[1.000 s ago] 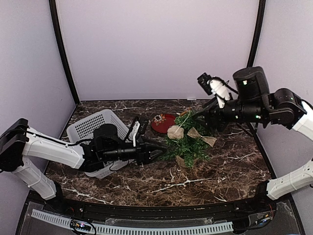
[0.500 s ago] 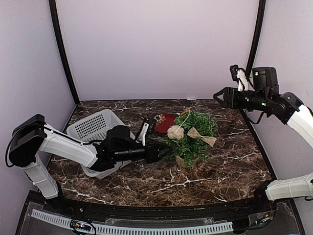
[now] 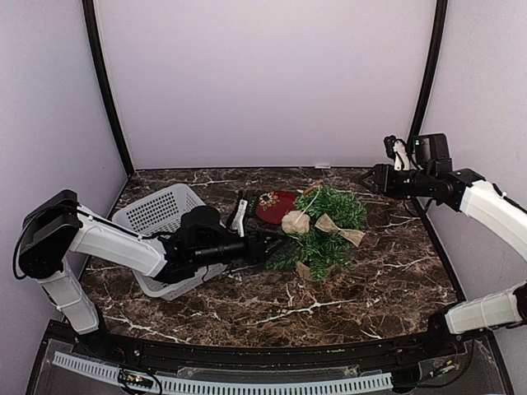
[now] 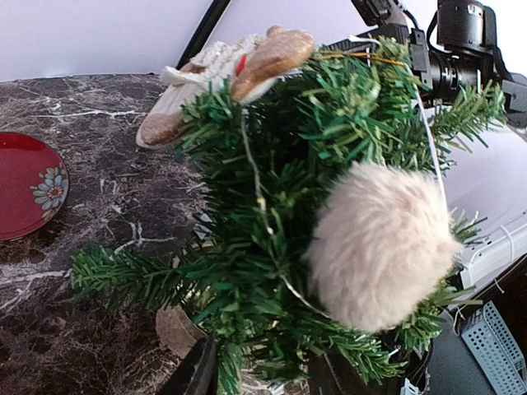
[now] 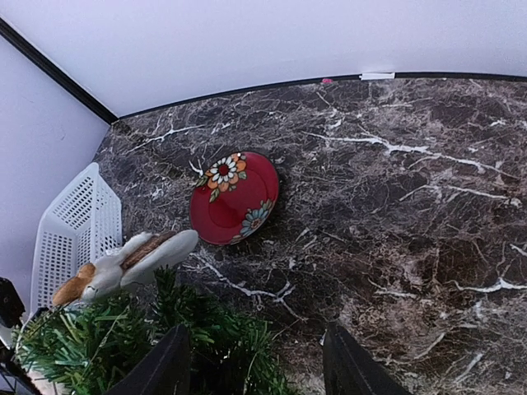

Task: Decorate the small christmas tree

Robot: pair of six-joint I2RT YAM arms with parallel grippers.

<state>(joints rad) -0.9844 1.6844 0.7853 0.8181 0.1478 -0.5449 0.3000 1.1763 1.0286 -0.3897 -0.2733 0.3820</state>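
The small christmas tree [image 3: 323,224] stands upright in its beige pot [image 3: 311,270] at mid-table. A fluffy cream pom-pom [image 3: 295,222] and a beige bow [image 3: 339,229] hang on it. My left gripper [image 3: 268,245] reaches into the tree's lower left branches. In the left wrist view its fingers [image 4: 198,374] stand apart with green needles between them, just under the pom-pom [image 4: 379,247] and beside the pot [image 4: 177,329]. My right gripper [image 3: 368,177] hovers open and empty above the table, behind and right of the tree. In its wrist view the treetop [image 5: 123,341] lies below its left finger.
A red flowered plate [image 3: 274,206] lies just behind the tree on its left. A white slatted basket [image 3: 156,216] sits at the left, partly under my left arm. Dark marble table [image 3: 387,271] with purple walls on three sides.
My right gripper has pulled away from the tree, down and to the right. My left gripper has pushed right, deeper into the lower branches, its jaws narrowing a little.
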